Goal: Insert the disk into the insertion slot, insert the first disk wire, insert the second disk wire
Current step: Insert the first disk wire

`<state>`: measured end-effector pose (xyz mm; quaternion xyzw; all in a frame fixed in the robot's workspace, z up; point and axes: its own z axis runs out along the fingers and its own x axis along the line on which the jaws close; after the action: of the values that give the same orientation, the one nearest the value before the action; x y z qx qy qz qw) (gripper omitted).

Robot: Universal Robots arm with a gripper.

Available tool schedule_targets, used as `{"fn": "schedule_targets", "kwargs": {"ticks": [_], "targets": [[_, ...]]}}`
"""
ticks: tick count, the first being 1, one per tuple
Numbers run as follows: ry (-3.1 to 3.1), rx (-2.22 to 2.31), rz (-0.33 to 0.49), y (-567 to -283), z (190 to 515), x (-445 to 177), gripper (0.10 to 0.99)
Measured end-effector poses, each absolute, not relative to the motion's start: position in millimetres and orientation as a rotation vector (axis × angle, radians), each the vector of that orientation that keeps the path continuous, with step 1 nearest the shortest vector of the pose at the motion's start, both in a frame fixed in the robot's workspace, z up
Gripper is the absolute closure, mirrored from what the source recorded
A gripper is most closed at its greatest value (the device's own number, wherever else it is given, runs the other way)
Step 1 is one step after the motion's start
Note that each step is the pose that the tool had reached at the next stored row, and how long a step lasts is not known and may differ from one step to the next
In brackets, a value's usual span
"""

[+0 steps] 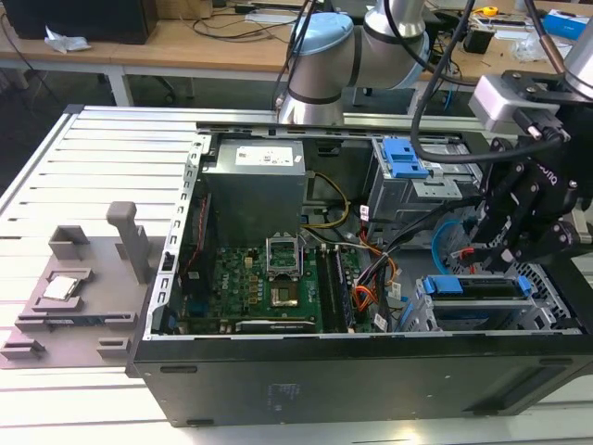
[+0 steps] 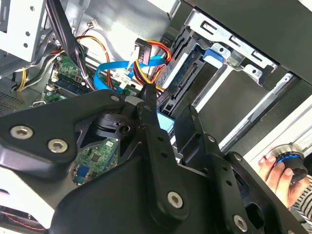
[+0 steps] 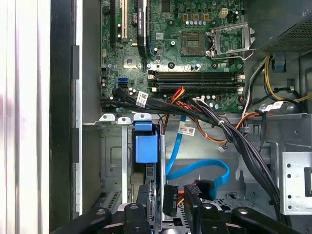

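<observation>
The disk (image 1: 473,287), silver in a bright blue frame, sits inside the insertion slot (image 1: 422,311) of the perforated drive cage at the exterior view's lower right. In the first wrist view the disk's blue frame (image 3: 146,148) stands between the cage walls (image 3: 109,156). My gripper (image 1: 474,250) hovers just above the cage. It looks open near a disk wire (image 2: 144,51), a dark connector with red, yellow and black leads, close to the disk's rear edge (image 2: 183,78). A blue flat disk wire (image 3: 200,168) loops beside my gripper (image 3: 181,197).
A grey bay with two blue latches (image 1: 405,158) stands behind the cage. Black cable bundles (image 3: 234,136) cross above it. The motherboard (image 1: 269,287) fills the case's middle. A grey fixture (image 1: 83,287) lies outside on the exterior view's left. A person's hand (image 2: 273,170) rests near the case.
</observation>
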<state>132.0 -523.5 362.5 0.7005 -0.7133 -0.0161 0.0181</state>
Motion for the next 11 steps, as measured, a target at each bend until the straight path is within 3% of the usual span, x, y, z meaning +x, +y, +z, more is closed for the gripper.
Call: {"fn": "schedule_targets", "kwargs": {"ticks": [11], "targets": [[-2.215, 2.175, -0.050, -535, 359, 132, 0.667]]}}
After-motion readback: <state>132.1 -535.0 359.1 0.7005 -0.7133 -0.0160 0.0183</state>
